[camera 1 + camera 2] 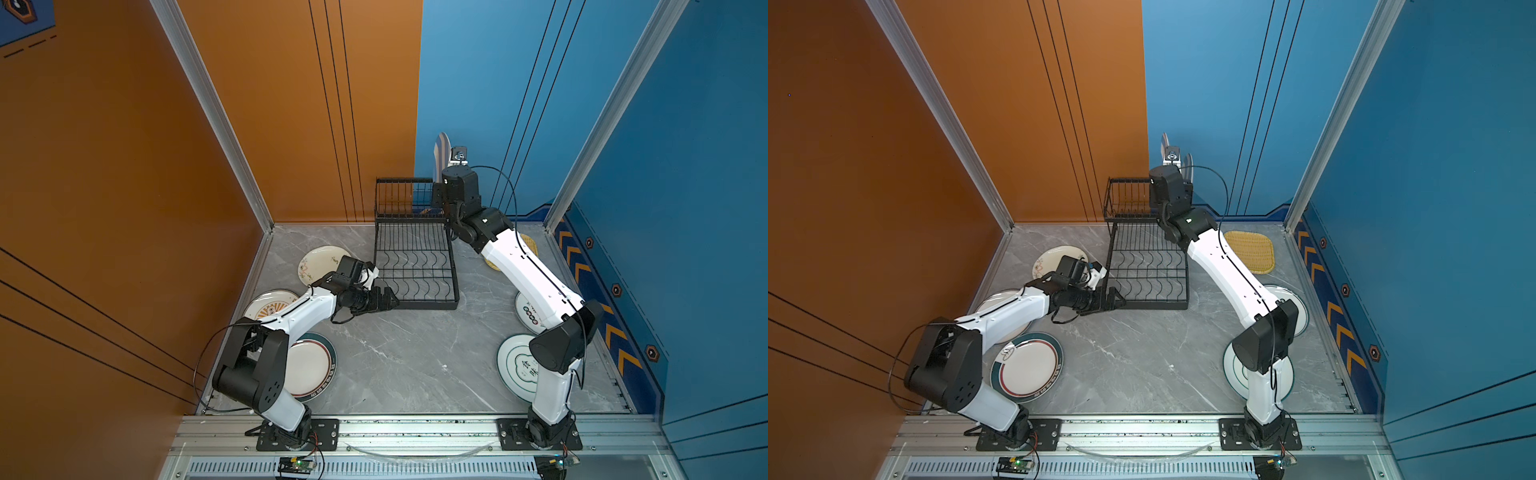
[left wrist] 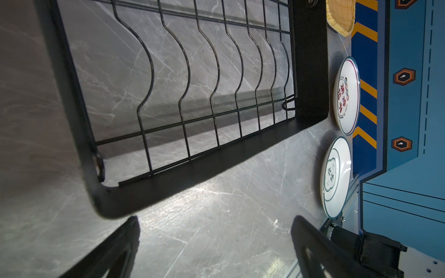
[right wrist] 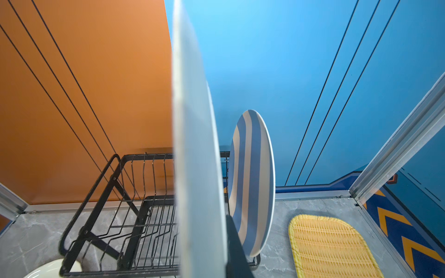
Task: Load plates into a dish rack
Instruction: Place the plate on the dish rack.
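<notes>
Five round plates (image 1: 320, 262) lie flat on the table (image 1: 407, 365) in both top views, three around the left arm and two under the right arm. The yellow woven tray (image 1: 1252, 249) lies near the blue side wall (image 1: 1453, 208). The dish rack (image 1: 415, 266) stands at the back, its flat lower tier bare. The right tool (image 1: 439, 198) is raised at the rack's rear basket, clenched on a striped plate (image 1: 441, 153) held on edge, probably because only an upright plate can slip between the basket wires. The left tool (image 1: 385, 300) hovers low at the rack's near left corner, released and empty, perhaps placed to steady the frame. From the left wrist, its fingers (image 2: 115, 248) stand wide apart over bare table just short of that corner. The wavy slot wires (image 2: 183, 72) hold nothing, and two printed plates (image 2: 346, 96) lie beyond by the wall. From the right wrist, the held plate fills the middle as a pale blurred edge with one dark finger (image 3: 234, 245) against it. A second striped plate (image 3: 252, 183) already stands upright in the basket close by; whether the two touch lower down I cannot tell. The table is grey, marble-veined and faintly glossy. An orange wall (image 3: 84, 96) and a blue one meet behind the rack, framed by aluminium posts (image 3: 409, 144).
</notes>
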You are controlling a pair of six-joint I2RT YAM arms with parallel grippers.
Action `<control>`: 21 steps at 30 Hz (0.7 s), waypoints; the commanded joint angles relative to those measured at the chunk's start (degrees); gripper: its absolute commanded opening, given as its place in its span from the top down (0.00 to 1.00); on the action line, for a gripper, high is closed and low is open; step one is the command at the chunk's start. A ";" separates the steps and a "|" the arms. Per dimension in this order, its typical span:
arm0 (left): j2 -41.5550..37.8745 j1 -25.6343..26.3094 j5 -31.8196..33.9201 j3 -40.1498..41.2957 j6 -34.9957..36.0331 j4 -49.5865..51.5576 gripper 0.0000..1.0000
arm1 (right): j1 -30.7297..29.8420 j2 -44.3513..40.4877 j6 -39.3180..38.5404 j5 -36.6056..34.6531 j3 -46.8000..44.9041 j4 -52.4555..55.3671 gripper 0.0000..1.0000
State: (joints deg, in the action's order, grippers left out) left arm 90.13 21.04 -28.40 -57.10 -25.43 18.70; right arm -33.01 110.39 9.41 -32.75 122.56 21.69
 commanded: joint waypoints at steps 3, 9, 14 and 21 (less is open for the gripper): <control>0.75 -0.56 -2.00 -1.56 1.17 0.64 0.02 | 1.50 2.78 -2.82 -2.32 4.73 -5.19 1.00; 1.22 -0.56 -2.45 -1.52 1.26 0.64 0.02 | 2.60 5.59 -2.95 -2.06 6.09 -5.17 1.00; 1.22 -0.67 -2.46 -1.53 1.35 0.71 0.02 | 3.28 7.19 -1.82 -1.53 6.19 -4.30 1.00; 0.70 -0.65 -2.45 -1.30 1.28 0.64 0.02 | 4.18 9.30 -0.49 -1.70 6.07 -2.90 1.00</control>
State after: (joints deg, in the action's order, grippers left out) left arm 90.83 20.95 -29.67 -57.10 -25.23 18.72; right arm -29.43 118.61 7.73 -33.28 126.61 19.94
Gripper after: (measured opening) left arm 0.983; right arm 0.083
